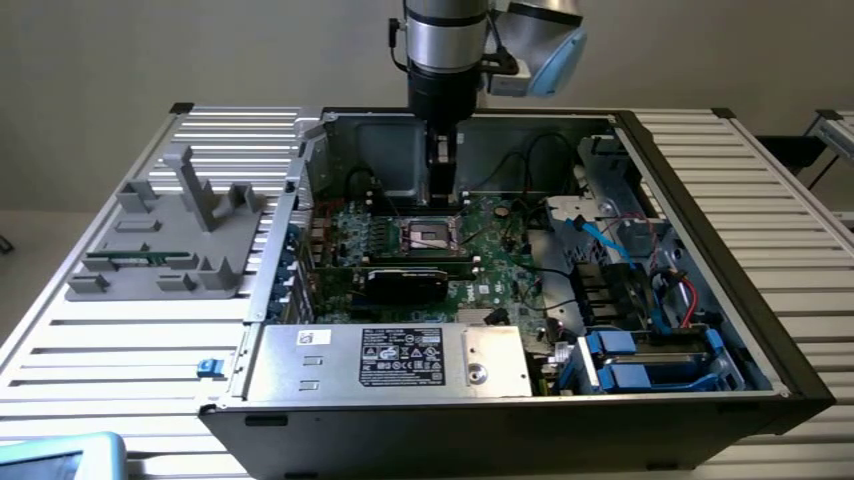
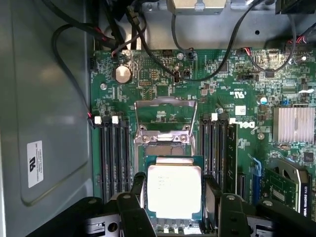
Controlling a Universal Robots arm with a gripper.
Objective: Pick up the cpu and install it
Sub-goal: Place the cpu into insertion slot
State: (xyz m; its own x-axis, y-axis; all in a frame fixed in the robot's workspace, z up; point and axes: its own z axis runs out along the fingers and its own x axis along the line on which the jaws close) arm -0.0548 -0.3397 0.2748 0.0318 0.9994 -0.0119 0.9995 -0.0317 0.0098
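Note:
The cpu [image 2: 174, 191], a flat square chip with a silvery top and thin green-tan rim, sits level between my gripper's [image 2: 175, 193] two black fingers [image 2: 137, 183], which press its two opposite sides. It hangs over the motherboard's [image 2: 222, 79] socket, whose metal load plate [image 2: 165, 106] stands flipped open just beyond it. In the exterior view my gripper [image 1: 441, 196] reaches straight down into the open computer case, just above the black square socket [image 1: 433, 236]; the chip itself is hidden there.
Memory slots [image 2: 114, 158] flank the socket on both sides. Black cables [image 2: 163, 59] cross the board behind it. A silver heatsink [image 2: 294, 124], the labelled power supply box [image 1: 400, 358] and blue drive bays [image 1: 641, 355] sit inside the case, and a grey fixture [image 1: 174, 235] on the slatted table beside it.

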